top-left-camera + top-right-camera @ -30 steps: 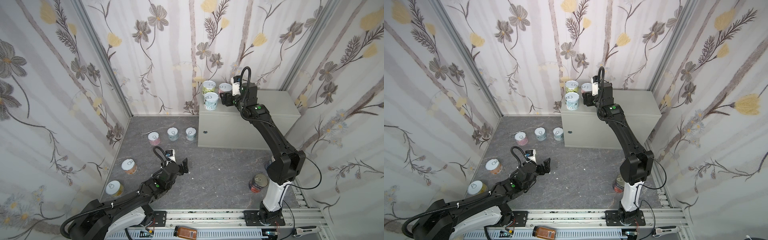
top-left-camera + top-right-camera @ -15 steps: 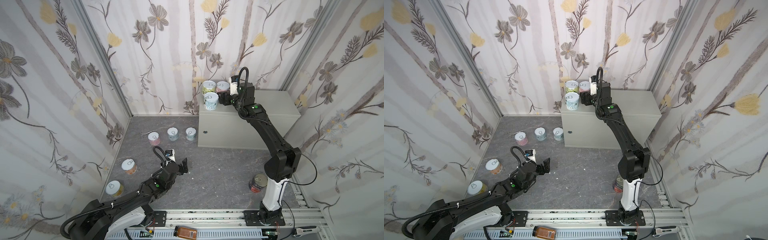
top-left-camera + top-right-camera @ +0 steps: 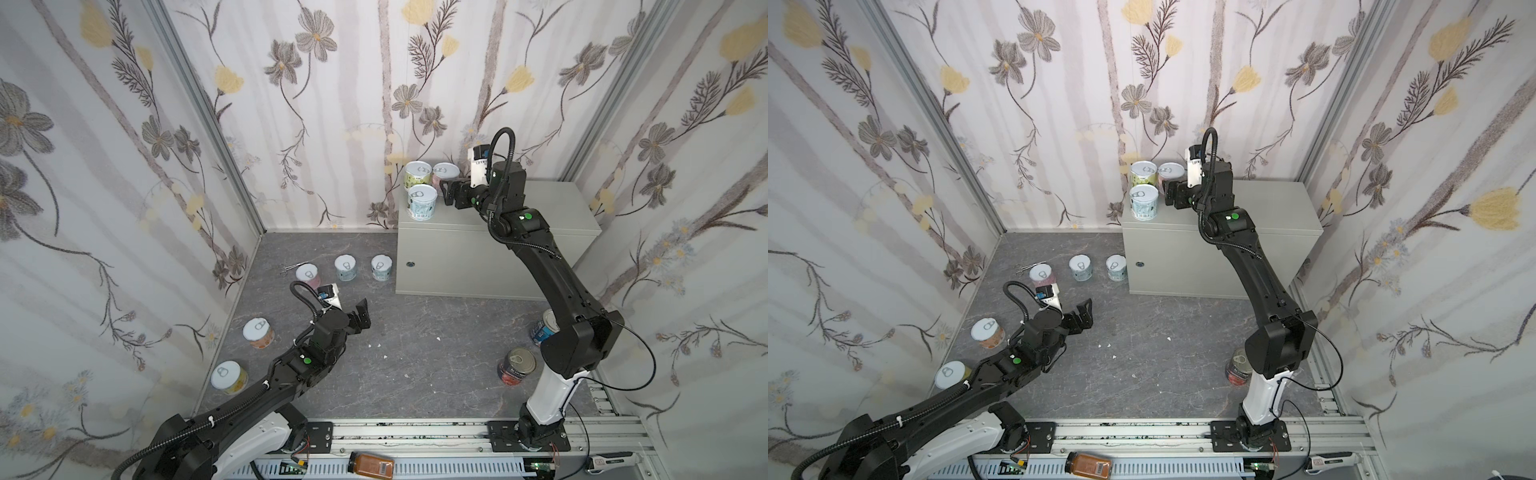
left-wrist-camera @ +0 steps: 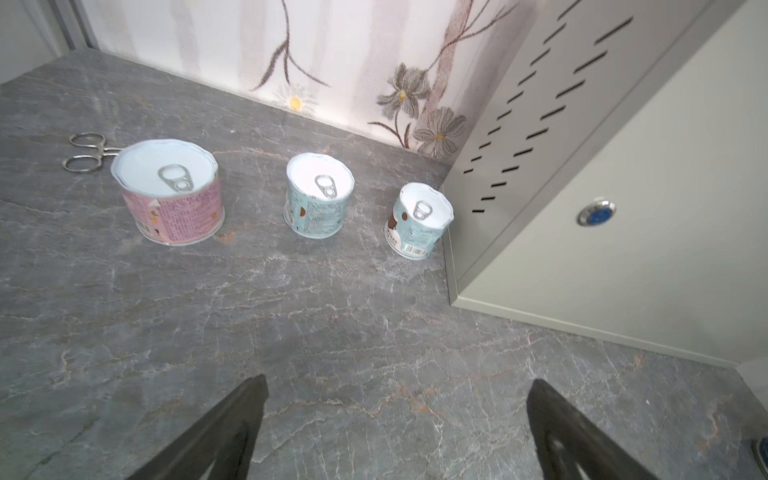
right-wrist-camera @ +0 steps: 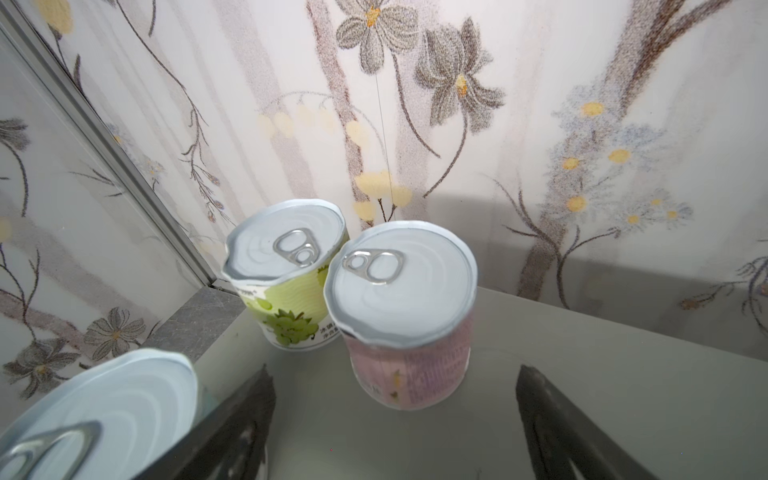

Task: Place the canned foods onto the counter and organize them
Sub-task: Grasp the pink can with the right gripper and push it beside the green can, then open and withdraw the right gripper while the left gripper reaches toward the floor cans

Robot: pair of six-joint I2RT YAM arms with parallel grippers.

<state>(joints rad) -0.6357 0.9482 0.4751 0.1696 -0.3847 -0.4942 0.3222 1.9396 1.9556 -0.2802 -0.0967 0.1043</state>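
Plainly both spread — right pincer point(image 5: 395, 374) flanking the pink tin point(image 5: 401, 311), untouched — left pincer point(image 4: 395, 386) empty.

Your count: three short tins point(image 3: 418, 176) point(image 3: 445, 172) point(image 3: 422, 202) on the tabletop point(image 3: 552, 203), five short tins point(image 3: 309, 275) point(image 3: 345, 268) point(image 3: 381, 267) point(image 3: 258, 333) point(image 3: 228, 377) and two taller tins point(image 3: 517, 366) point(image 3: 541, 329) on the floor point(image 3: 415, 332), one forceps point(image 3: 291, 268), one amber jar point(image 3: 371, 465).

A: Entry one, pink tin point(image 5: 401, 316)?
B: Lid point(image 5: 415, 291) bright silver metal, smooth, faintly ringed. Label point(image 5: 415, 370) paper, satin.
A: Counter point(image 5: 602, 395)?
B: Painted sheet metal, light grey, smooth, soft sheen.
A: Floor point(image 4: 332, 332)?
B: Dark grey, marbled stone look, smooth, low gloss.
A: Scissors point(image 4: 107, 150), walls point(image 5: 540, 124)?
B: Scissors polished metal. Walls printed floral covering, matt, slightly grainy.
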